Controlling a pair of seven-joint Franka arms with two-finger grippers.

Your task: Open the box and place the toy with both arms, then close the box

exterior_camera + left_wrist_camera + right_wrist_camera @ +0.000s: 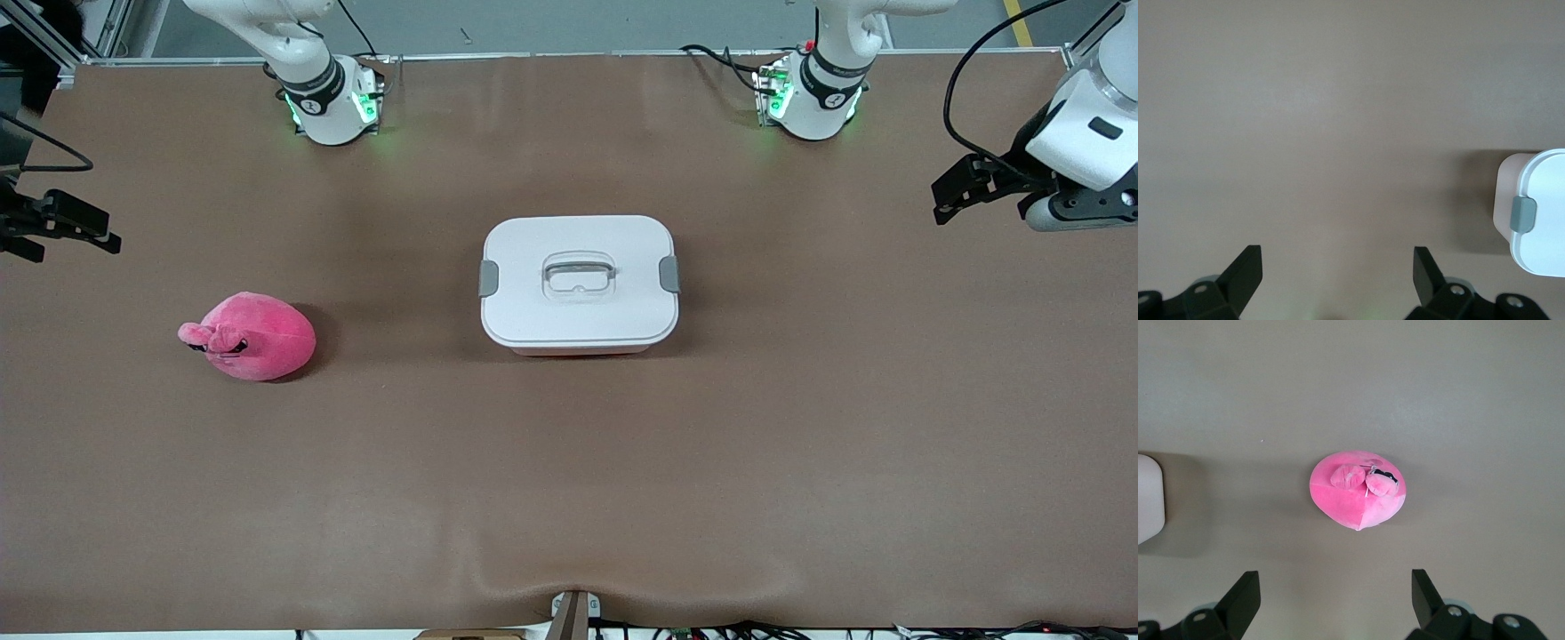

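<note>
The box (pixel 578 283) stands in the middle of the table with its white lid on, a grey clip at each short side and a clear handle in the top. The hot-pink plush toy (pixel 253 336) lies on the mat toward the right arm's end, well apart from the box. My left gripper (pixel 948 192) hangs open over the mat at the left arm's end; one end of the box (pixel 1538 213) shows past my left gripper (pixel 1337 257). My right gripper (pixel 76 235) hangs open near the other end. The toy (pixel 1358 493) lies ahead of my right gripper (pixel 1336 580), untouched.
A brown mat (pixel 569 462) covers the table. Both arm bases (pixel 333 102) (pixel 813 98) stand along the table edge farthest from the front camera. A small bracket (pixel 573 613) sits at the nearest edge. A corner of the box (pixel 1148 497) shows in the right wrist view.
</note>
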